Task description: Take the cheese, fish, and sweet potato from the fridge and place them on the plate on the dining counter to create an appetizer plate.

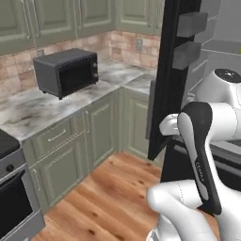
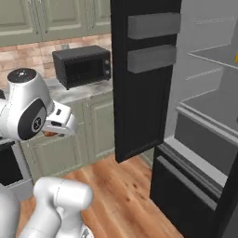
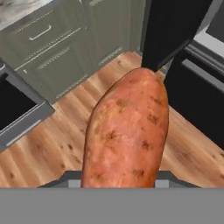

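Sweet potato [image 3: 127, 131] clamped in hand [image 3: 118, 179] above wood floor [image 3: 52, 144]; fridge [image 2: 144, 93] door open; no legible writing.

Home kitchen, green cabinets [image 1: 61, 155], marble counter [image 1: 33, 110], microwave [image 1: 66, 70], open fridge [image 2: 186, 116], wood floor [image 1: 108, 197]

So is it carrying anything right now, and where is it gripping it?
Yes, the sweet potato, gripped at its near end; the far end sticks out over the floor.

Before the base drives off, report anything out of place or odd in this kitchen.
The fridge stands with its black door swung wide open over the wooden floor. The sweet potato is out of it, held in the gripper above the floor. Nothing looks spilled or damaged.
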Motion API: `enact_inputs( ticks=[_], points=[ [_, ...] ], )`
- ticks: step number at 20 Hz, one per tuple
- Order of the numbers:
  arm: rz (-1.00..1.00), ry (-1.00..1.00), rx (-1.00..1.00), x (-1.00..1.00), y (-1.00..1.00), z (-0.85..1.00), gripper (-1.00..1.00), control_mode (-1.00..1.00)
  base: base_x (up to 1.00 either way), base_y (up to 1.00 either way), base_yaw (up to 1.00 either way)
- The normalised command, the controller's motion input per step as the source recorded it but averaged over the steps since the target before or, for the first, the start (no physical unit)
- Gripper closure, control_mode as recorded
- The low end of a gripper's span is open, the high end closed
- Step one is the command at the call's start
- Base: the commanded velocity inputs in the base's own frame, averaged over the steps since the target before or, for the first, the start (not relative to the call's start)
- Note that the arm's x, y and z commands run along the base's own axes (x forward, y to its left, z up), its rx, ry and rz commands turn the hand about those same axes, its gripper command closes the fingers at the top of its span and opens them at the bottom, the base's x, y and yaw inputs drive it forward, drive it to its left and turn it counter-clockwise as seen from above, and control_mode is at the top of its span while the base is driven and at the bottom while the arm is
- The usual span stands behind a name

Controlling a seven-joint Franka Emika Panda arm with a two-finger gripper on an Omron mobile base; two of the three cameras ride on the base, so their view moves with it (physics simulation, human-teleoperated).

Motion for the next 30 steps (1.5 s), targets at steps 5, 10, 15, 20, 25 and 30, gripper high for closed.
enact_inputs(
  ticks=[5, 10, 15, 20, 25, 30],
  points=[
    [0.00, 0.00, 0.00, 0.00, 0.00, 0.00, 1.00, 1.00, -0.51, -0.30, 0.60],
    [0.00, 0.00, 0.00, 0.00, 0.00, 0.00, 1.00, 1.00, -0.83, -0.43, 0.63],
    [0.00, 0.00, 0.00, 0.00, 0.00, 0.00, 1.00, 1.00, -1.00, -0.34, 0.64],
    [0.00, 0.00, 0.00, 0.00, 0.00, 0.00, 1.00, 1.00, -1.00, -0.16, 0.58],
    [0.00, 0.00, 0.00, 0.00, 0.00, 0.00, 1.00, 1.00, -1.00, -0.13, 0.53],
    [0.00, 0.00, 0.00, 0.00, 0.00, 0.00, 1.00, 1.00, -1.00, -0.03, 0.49]
  ],
)
